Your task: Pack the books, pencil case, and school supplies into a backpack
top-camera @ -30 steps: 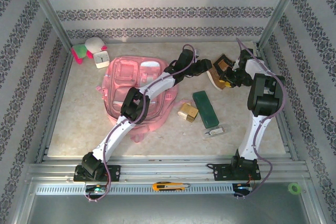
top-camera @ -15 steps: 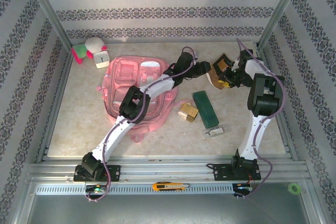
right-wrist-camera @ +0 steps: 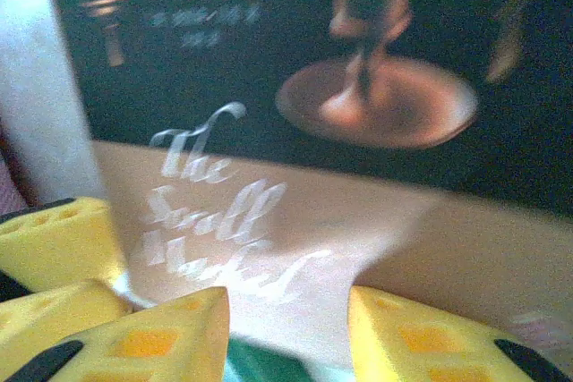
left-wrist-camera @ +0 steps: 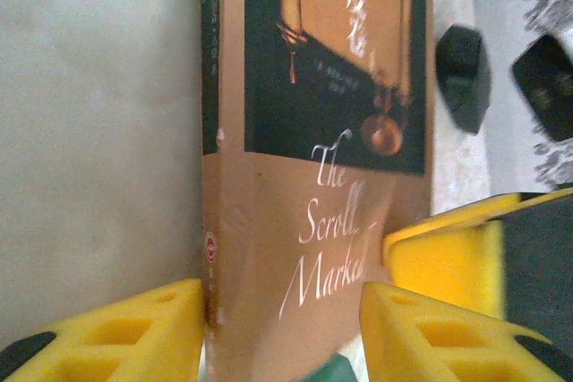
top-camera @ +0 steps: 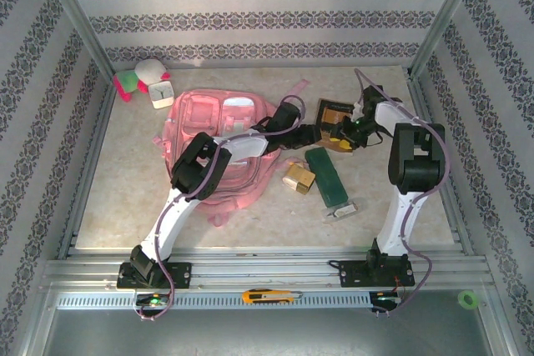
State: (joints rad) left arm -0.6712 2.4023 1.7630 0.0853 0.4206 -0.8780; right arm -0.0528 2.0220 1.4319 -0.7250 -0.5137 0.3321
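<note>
The book (top-camera: 335, 112), dark brown with an orange-gold picture, lies right of the pink backpack (top-camera: 200, 118). Its pale end sits over the far tip of the green pencil case (top-camera: 327, 177). Both grippers are at that end. My left gripper (top-camera: 313, 133) straddles the pale strip (left-wrist-camera: 295, 248) with its jaws apart, one finger against the spine. My right gripper (top-camera: 342, 132) is open over the same end (right-wrist-camera: 295, 239), with the green case (right-wrist-camera: 260, 366) beneath. A gold-tan box (top-camera: 298, 177) and a silver gadget (top-camera: 342, 210) lie beside the case.
A white clock (top-camera: 161, 93) and a plush toy (top-camera: 138, 77) sit at the back left corner. A yellow utility knife (top-camera: 267, 296) lies on the front rail and a green tape roll (top-camera: 469, 298) at its right end. Metal frame posts border the table.
Both grippers came left and nearer with the book. The book dropped from a raised tilt to lying flatter, and the right jaws widened.
</note>
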